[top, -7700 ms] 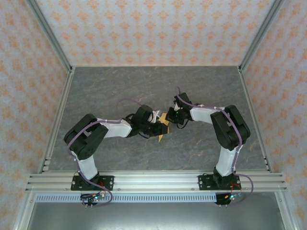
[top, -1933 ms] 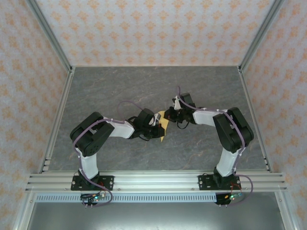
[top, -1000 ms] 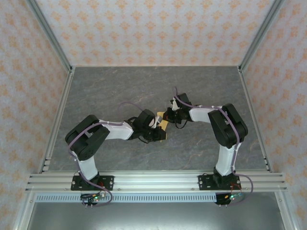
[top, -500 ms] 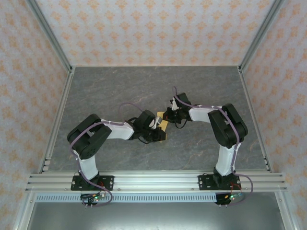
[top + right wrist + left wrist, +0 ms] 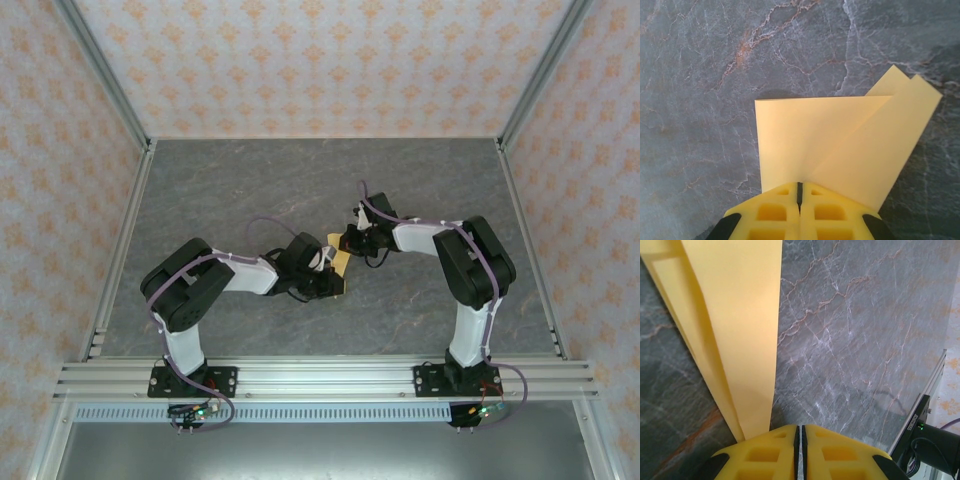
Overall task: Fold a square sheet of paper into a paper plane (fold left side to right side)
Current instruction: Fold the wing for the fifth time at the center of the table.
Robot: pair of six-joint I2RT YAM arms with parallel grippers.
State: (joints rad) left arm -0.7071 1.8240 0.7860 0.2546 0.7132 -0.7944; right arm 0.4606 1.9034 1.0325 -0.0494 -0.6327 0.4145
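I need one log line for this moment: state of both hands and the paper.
left hand: slightly open, paper runs under it | right hand: shut, at paper edge | paper: folded, on table

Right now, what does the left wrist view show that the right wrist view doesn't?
Left wrist: the sheet of paper as a long narrow folded band running away from the slightly open left gripper, plus a black part with a green light. Right wrist: the paper's wider end, one flap folded diagonally across, meeting the shut right gripper. Both: yellow fingers at the yellow paper on the grey marbled table; pinched or just pressed, I cannot tell.
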